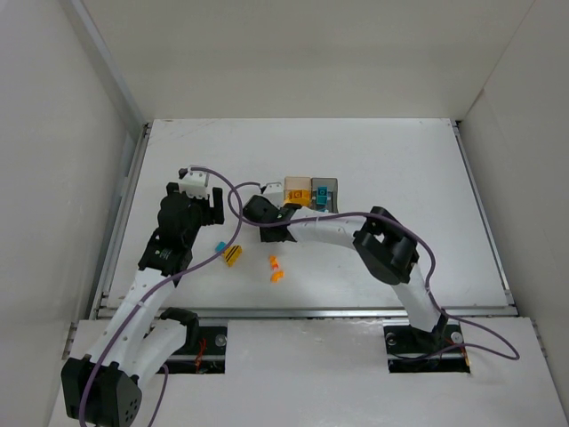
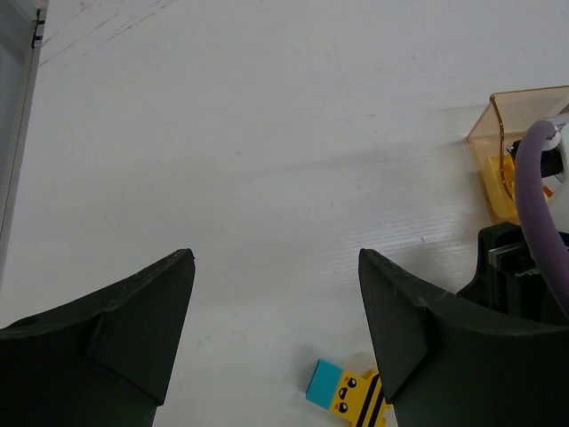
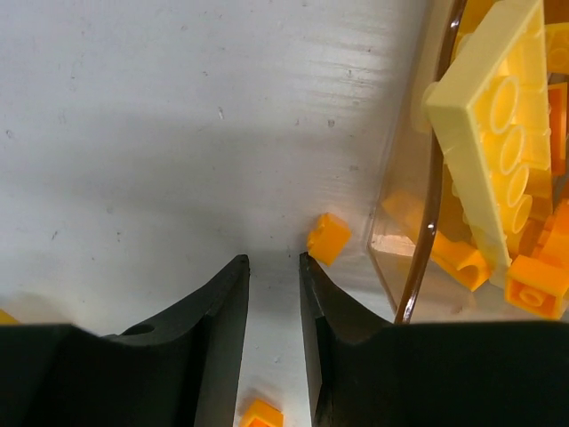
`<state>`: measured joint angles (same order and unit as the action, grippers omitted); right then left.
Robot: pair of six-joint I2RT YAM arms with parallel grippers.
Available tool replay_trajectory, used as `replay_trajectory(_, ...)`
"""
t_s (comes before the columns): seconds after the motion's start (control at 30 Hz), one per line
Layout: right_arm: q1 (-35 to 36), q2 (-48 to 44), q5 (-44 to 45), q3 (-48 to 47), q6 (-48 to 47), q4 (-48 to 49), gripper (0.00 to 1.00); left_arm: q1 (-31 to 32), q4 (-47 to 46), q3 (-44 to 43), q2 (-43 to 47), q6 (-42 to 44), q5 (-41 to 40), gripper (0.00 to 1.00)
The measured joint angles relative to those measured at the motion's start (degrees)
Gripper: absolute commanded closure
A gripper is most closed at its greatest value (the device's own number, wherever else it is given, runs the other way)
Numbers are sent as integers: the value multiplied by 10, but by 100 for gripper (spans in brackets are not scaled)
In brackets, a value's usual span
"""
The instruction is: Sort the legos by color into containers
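While the overhead view shows the amber bin (image 1: 297,190) and grey bin (image 1: 325,193) touching side by side at mid-table, the right gripper (image 1: 269,201) sits just left of the amber one and the left gripper (image 1: 208,208) farther left. A teal brick (image 1: 220,246), a striped yellow brick (image 1: 233,256) and two orange bricks (image 1: 276,269) lie loose nearer the arms.

From the left wrist, the left gripper (image 2: 276,302) has its fingers spread wide, holding nothing, above the teal brick (image 2: 324,381) and striped yellow brick (image 2: 359,398), which touch each other.

From the right wrist, the right gripper (image 3: 274,262) shows only a narrow, empty gap. A small orange brick (image 3: 328,238) lies just beside its fingertip and the amber bin (image 3: 425,222), which holds orange bricks and a pale yellow plate (image 3: 493,116).
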<state>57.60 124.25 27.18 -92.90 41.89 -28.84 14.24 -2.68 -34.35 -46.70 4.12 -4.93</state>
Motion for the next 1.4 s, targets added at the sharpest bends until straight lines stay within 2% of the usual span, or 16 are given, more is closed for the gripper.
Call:
replay_trajectory(0.2,0,1,16,0,24,-6,65,0,2,0,0,0,0,29)
replay_trajectory(0.63,1,-49,21,75,59,-3,63,0,4,0,0,0,0,29)
replay_trajectory(1.03,-28,-4,22,7,40,-7,62,0,4,0,2,0,0,29)
replay_trajectory(1.27,-40,17,18,-23,20,-7,79,0,4,0,5,0,0,29)
replay_trajectory(1.33,-40,17,17,-23,18,-6,79,0,4,0,5,0,0,29)
replay_trajectory(1.4,-40,17,13,-23,17,-4,71,0,4,0,5,0,0,29)
